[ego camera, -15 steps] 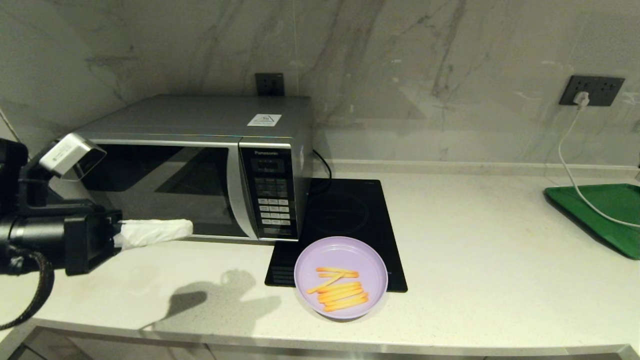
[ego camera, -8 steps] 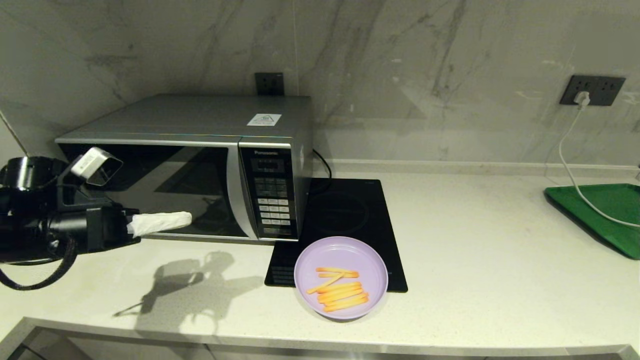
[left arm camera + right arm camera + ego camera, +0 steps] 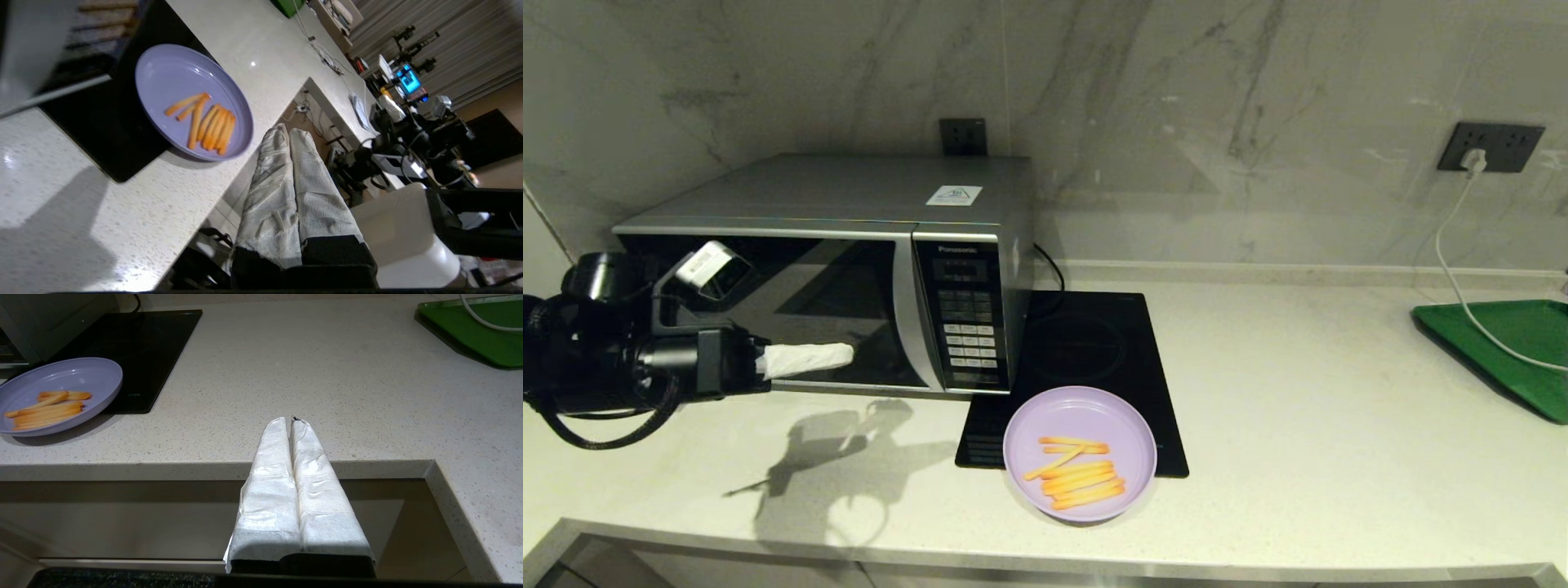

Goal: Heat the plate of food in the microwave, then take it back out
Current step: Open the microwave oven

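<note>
The round, pale purple plate of food (image 3: 1080, 453) sits on the white tabletop (image 3: 1298, 425), partly over the front edge of the black hob (image 3: 1086, 347), with a small pile of thin orange fries on it. Next to it stands the big silver microwave (image 3: 849, 269), its dark glass door shut. The left gripper (image 3: 845, 355) hangs in front of that door with its white-wrapped fingers (image 3: 282, 179) pressed together, and the right gripper (image 3: 293, 421) waits low by the tabletop's edge, fingers together too.

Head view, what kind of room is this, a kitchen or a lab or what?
Most likely a kitchen counter, perhaps a staged one. A microwave stands against a marble-look wall, a flat black hob lies beside it, and a plate of fries sits at the hob's front edge.
</note>
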